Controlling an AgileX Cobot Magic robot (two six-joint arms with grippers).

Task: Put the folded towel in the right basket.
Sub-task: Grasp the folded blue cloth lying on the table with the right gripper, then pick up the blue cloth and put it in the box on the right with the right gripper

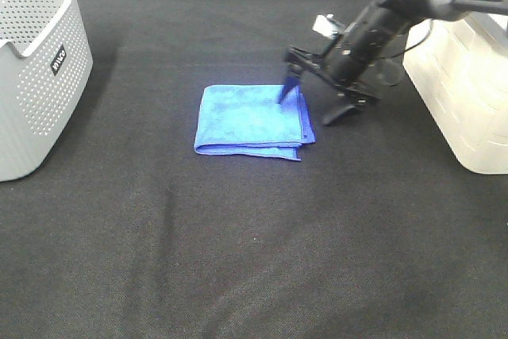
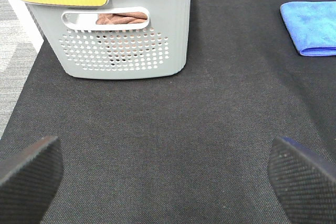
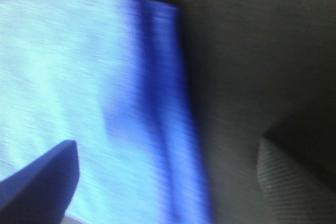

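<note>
Folded towel [image 1: 250, 121] lies under the spread right gripper [image 1: 305, 109]; left gripper [image 2: 168, 166] is spread too. Grey basket [image 1: 40, 93] holds brown cloth [image 2: 121, 18]. White basket [image 1: 468, 101] hides its inside.

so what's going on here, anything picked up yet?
Not yet. The right gripper is open and low at the right edge of the folded blue towel, one finger over the cloth and the other just off its edge. The towel lies flat on the black table. The white right basket stands to the towel's right. The left gripper is open near the grey basket, holding nothing.
</note>
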